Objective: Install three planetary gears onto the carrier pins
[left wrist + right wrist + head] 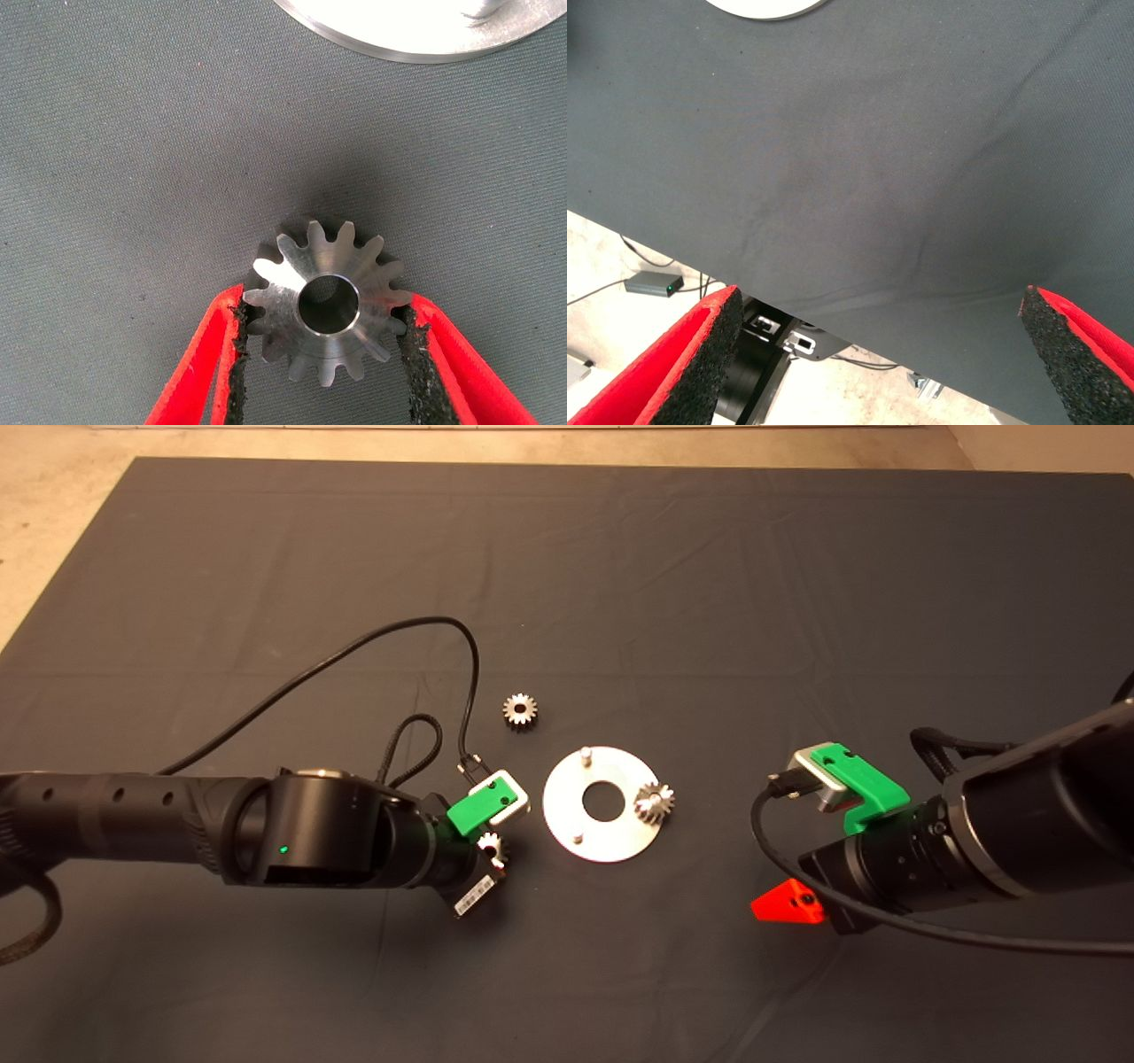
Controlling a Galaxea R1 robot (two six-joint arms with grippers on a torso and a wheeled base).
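Gripping one gear (326, 304) between its pads, left gripper (490, 856) sits just left of the disc (567, 833); right gripper (877, 354) spread wide, holding nothing | second gear (654, 802) seated on disc's right pin; two pins bare | third gear (520, 709) loose on mat (620, 584) beyond

You see the left gripper (326, 354) clamped on a planetary gear (327, 301), black pads (237, 354) touching its teeth. The disc (416, 40) edge lies apart on the mat (133, 159).

Disc (416, 31) cut off; third pin perhaps gear-covered.
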